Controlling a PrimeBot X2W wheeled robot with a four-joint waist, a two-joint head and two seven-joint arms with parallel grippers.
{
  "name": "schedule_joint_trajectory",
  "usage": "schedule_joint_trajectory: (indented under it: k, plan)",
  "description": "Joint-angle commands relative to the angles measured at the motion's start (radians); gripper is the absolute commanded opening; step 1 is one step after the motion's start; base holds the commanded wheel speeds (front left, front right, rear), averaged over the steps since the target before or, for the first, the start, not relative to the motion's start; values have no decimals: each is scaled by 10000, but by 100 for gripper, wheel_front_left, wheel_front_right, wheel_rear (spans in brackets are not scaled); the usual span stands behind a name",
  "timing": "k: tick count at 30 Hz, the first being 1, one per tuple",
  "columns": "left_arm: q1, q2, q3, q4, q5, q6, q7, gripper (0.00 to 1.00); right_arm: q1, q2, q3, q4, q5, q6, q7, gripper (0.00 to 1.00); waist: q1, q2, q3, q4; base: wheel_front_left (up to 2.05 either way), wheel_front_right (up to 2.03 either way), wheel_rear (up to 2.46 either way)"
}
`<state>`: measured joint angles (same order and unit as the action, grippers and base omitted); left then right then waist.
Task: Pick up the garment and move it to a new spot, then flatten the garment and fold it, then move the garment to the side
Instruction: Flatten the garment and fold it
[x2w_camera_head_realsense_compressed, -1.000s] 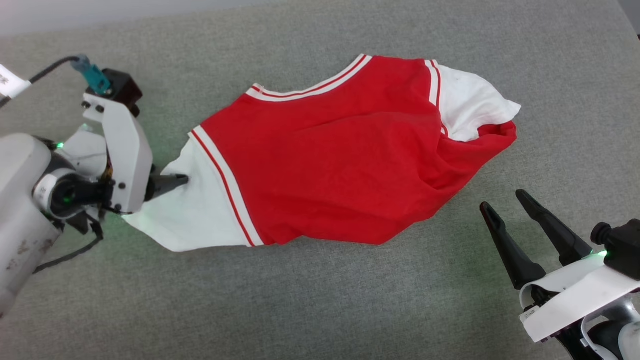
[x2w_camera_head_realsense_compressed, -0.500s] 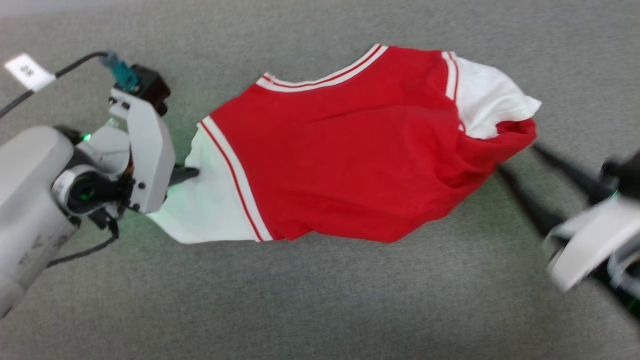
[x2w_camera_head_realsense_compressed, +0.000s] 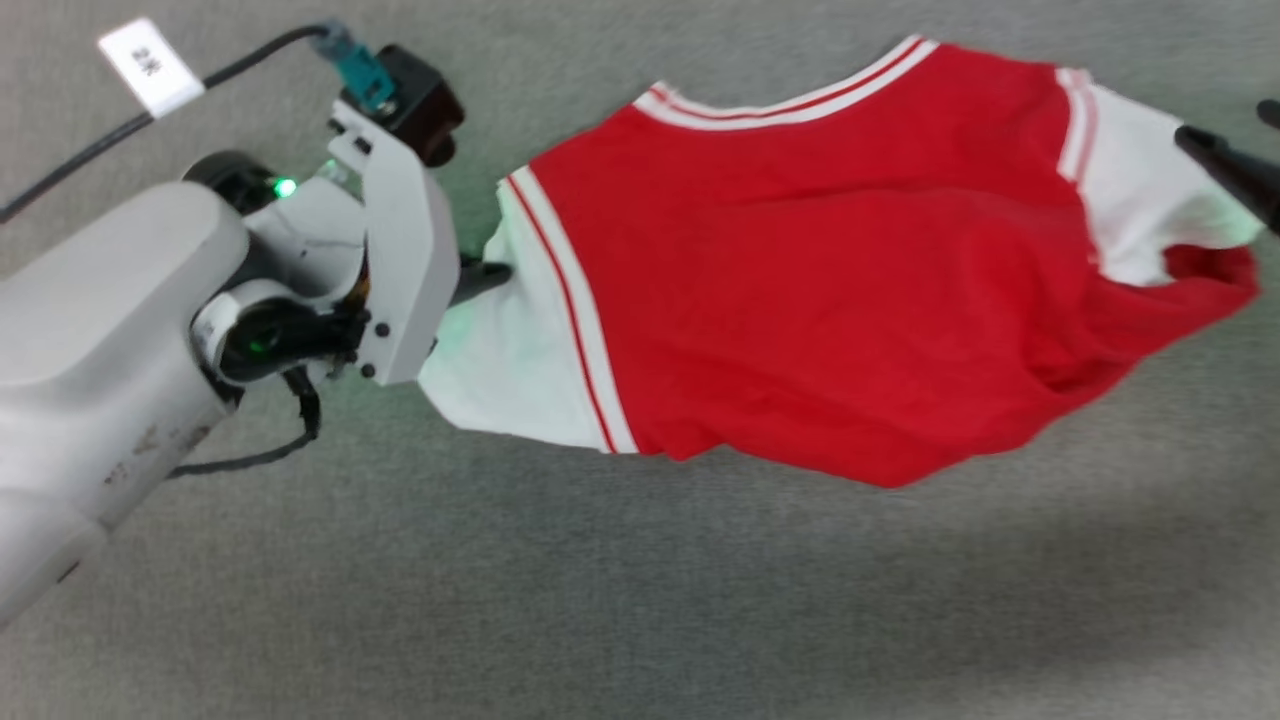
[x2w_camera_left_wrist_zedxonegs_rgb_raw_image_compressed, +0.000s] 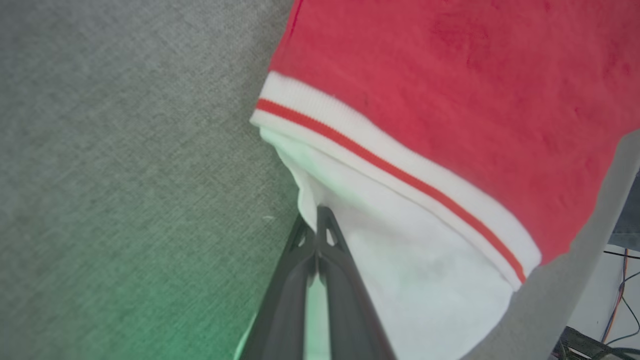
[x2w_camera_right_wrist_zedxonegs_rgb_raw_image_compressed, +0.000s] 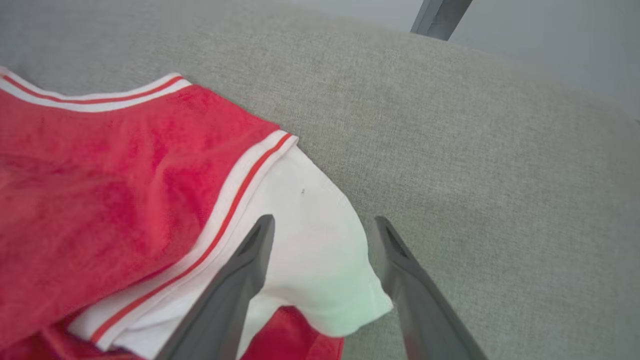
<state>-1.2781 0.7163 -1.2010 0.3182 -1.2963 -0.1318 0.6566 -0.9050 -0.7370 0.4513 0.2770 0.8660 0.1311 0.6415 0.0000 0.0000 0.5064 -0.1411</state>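
Note:
The garment (x2w_camera_head_realsense_compressed: 850, 280), red with white sleeves and red-white striped trim, lies rumpled across the grey cloth table (x2w_camera_head_realsense_compressed: 600, 600). My left gripper (x2w_camera_head_realsense_compressed: 490, 278) is shut on the edge of its left white sleeve (x2w_camera_head_realsense_compressed: 520, 360). The left wrist view shows the two fingertips (x2w_camera_left_wrist_zedxonegs_rgb_raw_image_compressed: 320, 220) pressed together with white sleeve cloth (x2w_camera_left_wrist_zedxonegs_rgb_raw_image_compressed: 410, 270) pinched between them, below the striped trim (x2w_camera_left_wrist_zedxonegs_rgb_raw_image_compressed: 390, 170). My right gripper (x2w_camera_head_realsense_compressed: 1225, 120) is open at the right edge of the head view, over the other white sleeve (x2w_camera_head_realsense_compressed: 1140, 200). In the right wrist view its fingers straddle that sleeve (x2w_camera_right_wrist_zedxonegs_rgb_raw_image_compressed: 315, 230) just above it.
A black cable with a white tag (x2w_camera_head_realsense_compressed: 150, 65) runs off the left wrist at the upper left. The table's edge and loose cables (x2w_camera_left_wrist_zedxonegs_rgb_raw_image_compressed: 620, 280) beyond it show in the left wrist view. A dark post (x2w_camera_right_wrist_zedxonegs_rgb_raw_image_compressed: 440, 15) stands behind the table's far edge.
The head camera has shifted, so the whole scene sits further right and up. My left gripper closed on the white sleeve. My right gripper moved from the lower right to the right sleeve.

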Motion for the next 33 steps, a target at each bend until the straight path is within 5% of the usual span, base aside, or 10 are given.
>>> schedule_joint_trajectory:
  k: [1, 15, 17, 19, 26, 33]
  plan:
    - [-117, -7, -191, -29, -3, 23, -51, 0, -430, 95, 167, 467, 132, -7, 180, 100, 0, 0, 544, 511, 0, 0, 0]
    - [-512, -135, -834, -333, -147, 60, -491, 0, -1728, 473, 2223, 2647, 622, -2, 368, 100, 0, 0, 901, 788, 0, 0, 0]
    - [-536, -108, -851, -345, -190, 60, -514, 0, -1747, 455, 2497, 2643, 809, 3, 304, 40, 0, 0, 893, 754, 0, 0, 0]
    - [-544, -105, -868, -338, -226, 60, -569, 0, -1844, 379, 2690, 2652, 956, 3, 147, 0, 0, 0, 870, 735, 0, 0, 0]
    - [-442, -251, -831, -171, -404, 55, -1207, 0, -2197, 82, 3131, 2958, 1213, -8, -561, 0, 0, 0, 569, 714, 0, 0, 0]
    - [-487, -443, -726, 471, -442, 23, -3119, 0, -2624, 43, 3020, 3364, 1394, -7, -2076, 0, 0, 0, -256, 838, 0, 0, 0]
